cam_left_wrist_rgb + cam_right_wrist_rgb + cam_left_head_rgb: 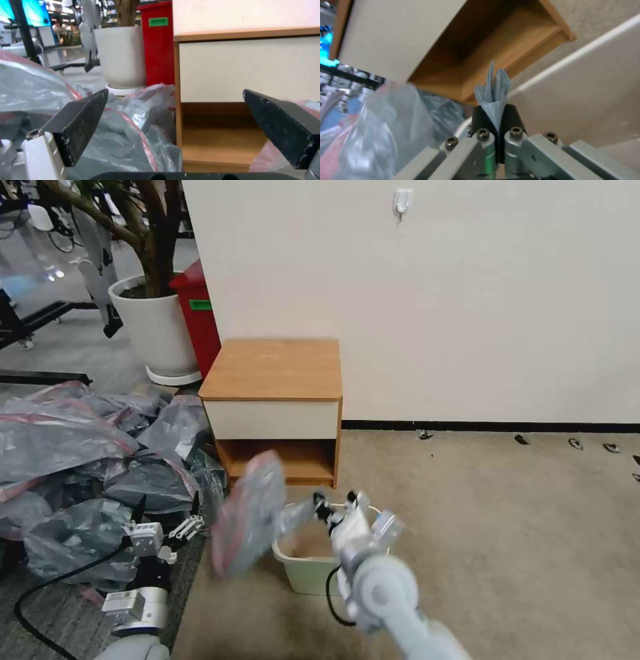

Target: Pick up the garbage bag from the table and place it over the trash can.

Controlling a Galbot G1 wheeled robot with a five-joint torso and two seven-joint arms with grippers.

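Garbage bag [248, 513] hangs in the air from your right gripper [495, 117], whose fingers are pinched tight on a bunched corner of it. The bag sits to the left of that gripper, just above the trash can [303, 570] and in front of the table [273, 380]. Your left gripper [167, 513] waits with its fingers wide apart, beside the heap of bags [80, 460].

Translucent grey garbage bag [250, 513] with pink-red band, pinched by the right gripper [494, 117]; cream trash can [303, 572]; light-brown, white-fronted table [273, 370].
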